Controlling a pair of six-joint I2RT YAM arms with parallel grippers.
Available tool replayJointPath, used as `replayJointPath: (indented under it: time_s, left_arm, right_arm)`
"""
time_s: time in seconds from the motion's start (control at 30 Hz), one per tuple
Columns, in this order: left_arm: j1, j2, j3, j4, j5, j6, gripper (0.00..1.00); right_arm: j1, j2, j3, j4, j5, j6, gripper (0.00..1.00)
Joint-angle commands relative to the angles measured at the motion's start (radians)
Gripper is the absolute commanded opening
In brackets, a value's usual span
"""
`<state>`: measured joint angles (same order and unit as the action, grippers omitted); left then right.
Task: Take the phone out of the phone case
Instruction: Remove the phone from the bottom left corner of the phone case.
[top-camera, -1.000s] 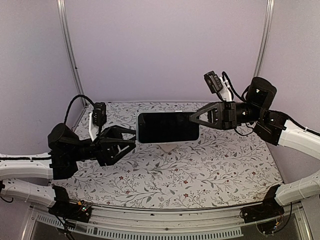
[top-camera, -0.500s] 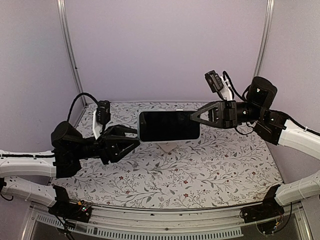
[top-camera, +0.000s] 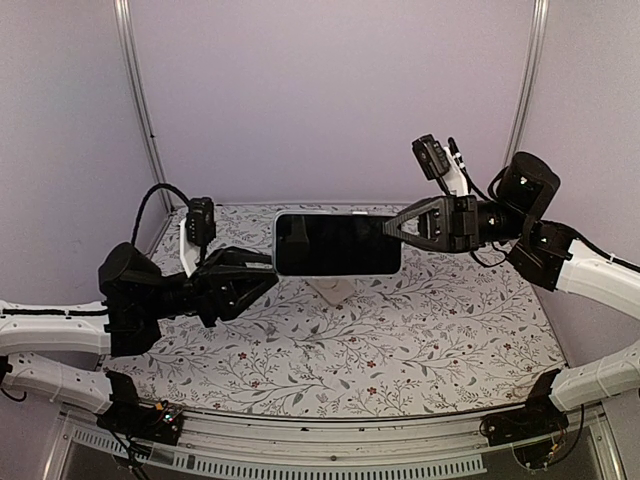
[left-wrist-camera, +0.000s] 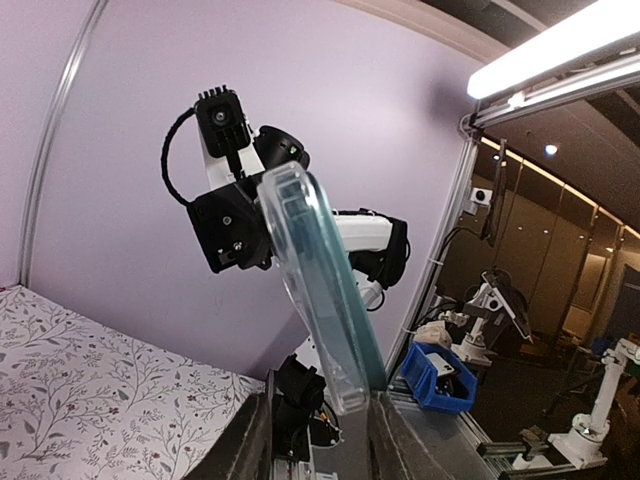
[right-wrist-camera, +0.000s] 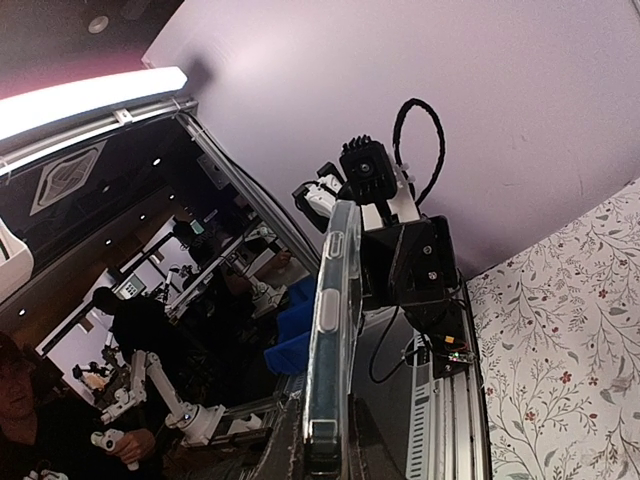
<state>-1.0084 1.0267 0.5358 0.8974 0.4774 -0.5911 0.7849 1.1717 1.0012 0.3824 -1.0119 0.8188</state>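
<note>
Two arms rose from the near edge of the patterned table (top-camera: 420, 340). We counted one phone (top-camera: 335, 245) in one clear phone case (left-wrist-camera: 320, 290), and two grippers.

Nearest us, the left gripper (top-camera: 270, 272) pointed to its right, straight at the phone's left short end. In its wrist view that end stood between the two fingers (left-wrist-camera: 255, 445) with the jaws partway open. We could not tell whether the pads touched the case or sat just beside it.

The phone hung in the air above the far half of the table, screen toward the overhead camera. Its long axis ran left to right, in line with both grippers.

Farther back, the right gripper (top-camera: 388, 230) was clamped tight on the right short end, apparently bearing the load.

We judged that the coming move turned on that shared axis. With one end pinned, the left gripper at the free end was the one placed to take the case's edge and work it off the phone.
</note>
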Motion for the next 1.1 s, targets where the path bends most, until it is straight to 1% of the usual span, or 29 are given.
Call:
replayJointPath:
  time_s: [0.0,0.33,0.67,0.9,0.97,1.03,1.07]
  left_arm:
    - [-0.004,0.015,0.015,-0.037,-0.06,0.007,0.35]
    - [-0.005,0.039,0.003,-0.018,-0.044,-0.011,0.3]
    - [-0.004,0.063,-0.01,-0.029,-0.088,-0.027,0.27]
    - [0.0,0.058,-0.013,-0.037,-0.108,-0.035,0.27]
    - [0.002,0.047,-0.01,-0.062,-0.129,-0.033,0.27]
    - [0.003,0.036,-0.005,-0.097,-0.16,-0.031,0.27]
    - [0.004,0.03,-0.006,-0.105,-0.167,-0.028,0.28]
  right_arm:
    - [0.057,-0.007,0.009,0.126,-0.075,0.032,0.0]
    - [0.1,0.023,0.008,0.277,-0.129,0.091,0.0]
    - [0.116,0.01,0.003,0.38,-0.152,0.156,0.0]
    - [0.117,0.012,-0.01,0.365,-0.13,0.153,0.0]
    - [0.117,0.011,-0.012,0.358,-0.125,0.152,0.0]
    - [0.117,0.009,-0.004,0.297,-0.104,0.133,0.0]
    - [0.118,0.005,0.002,0.239,-0.082,0.107,0.0]
